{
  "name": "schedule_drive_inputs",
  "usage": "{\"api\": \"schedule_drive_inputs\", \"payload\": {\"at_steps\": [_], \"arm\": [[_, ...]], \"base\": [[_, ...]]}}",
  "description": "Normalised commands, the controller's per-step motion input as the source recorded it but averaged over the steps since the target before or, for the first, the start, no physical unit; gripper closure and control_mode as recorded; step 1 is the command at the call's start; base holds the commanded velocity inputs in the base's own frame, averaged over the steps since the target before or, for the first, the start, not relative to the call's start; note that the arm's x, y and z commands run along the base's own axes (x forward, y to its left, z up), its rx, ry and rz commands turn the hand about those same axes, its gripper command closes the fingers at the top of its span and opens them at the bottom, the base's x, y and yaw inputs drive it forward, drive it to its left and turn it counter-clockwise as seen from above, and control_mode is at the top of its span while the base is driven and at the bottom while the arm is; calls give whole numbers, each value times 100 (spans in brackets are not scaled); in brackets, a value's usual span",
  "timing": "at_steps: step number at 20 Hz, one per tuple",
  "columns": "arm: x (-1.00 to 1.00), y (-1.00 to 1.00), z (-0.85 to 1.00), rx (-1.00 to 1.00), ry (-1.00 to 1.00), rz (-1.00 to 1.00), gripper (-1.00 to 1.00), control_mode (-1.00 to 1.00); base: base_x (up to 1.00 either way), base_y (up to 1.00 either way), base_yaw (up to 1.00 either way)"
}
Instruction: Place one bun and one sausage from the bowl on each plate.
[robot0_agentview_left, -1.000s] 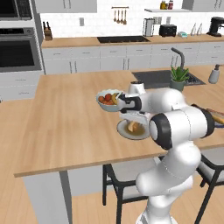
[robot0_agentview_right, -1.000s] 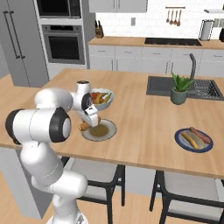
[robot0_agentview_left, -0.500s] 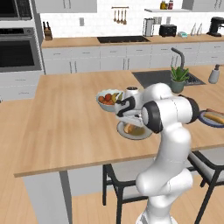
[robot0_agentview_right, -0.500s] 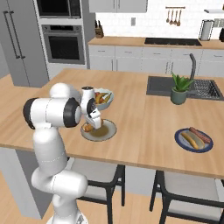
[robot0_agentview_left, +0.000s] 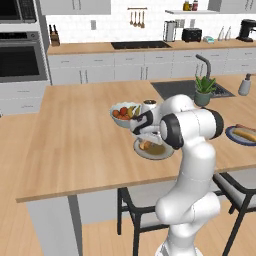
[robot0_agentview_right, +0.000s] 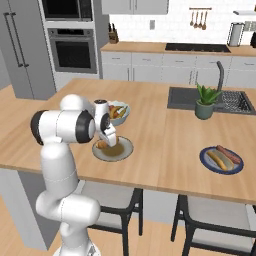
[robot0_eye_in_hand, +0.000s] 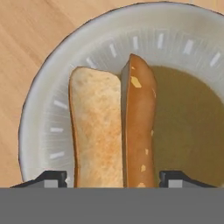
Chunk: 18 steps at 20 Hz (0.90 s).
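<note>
My gripper (robot0_eye_in_hand: 113, 177) hangs close over the plain grey plate (robot0_eye_in_hand: 48, 131), open, its two dark fingertips (robot0_eye_in_hand: 57, 177) standing either side of the near ends of the two halves of a split toasted bun (robot0_eye_in_hand: 96, 127). The bun halves lie side by side on this plate, touching each other. From the base cameras the gripper (robot0_agentview_left: 146, 136) (robot0_agentview_right: 107, 139) sits over the plate (robot0_agentview_left: 165, 152) (robot0_agentview_right: 125, 150) near the island's front edge. The blue-rimmed plate (robot0_agentview_right: 204, 159) (robot0_agentview_left: 229, 134) at the right holds another bun (robot0_agentview_right: 216, 160) and a sausage (robot0_agentview_right: 228, 155). The bowl is out of the hand camera's view.
A pale fruit bowl (robot0_agentview_left: 125, 111) (robot0_agentview_right: 119, 111) stands just behind the grey plate. Farther right are a potted plant (robot0_agentview_right: 205, 100), the sink (robot0_agentview_right: 235, 100) with its tap, and a soap bottle (robot0_agentview_left: 244, 85). Stools stand under the island's front edge.
The arm's elbow has swung up and over while the hand stayed above the grey plate. The jaws have spread a little wider.
</note>
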Motion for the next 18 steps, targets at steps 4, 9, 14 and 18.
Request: {"api": "schedule_drive_inputs", "payload": {"at_steps": [4,9,14,18], "arm": [[-3,0,12,0,-7,0,-100,-100],[-82,-7,88,2,-7,0,-100,-100],[-100,-9,100,2,2,0,-100,-100],[-100,-3,100,0,13,0,-100,-100]], "base": [[0,0,0],[0,0,0],[0,0,0],[0,0,0]]}}
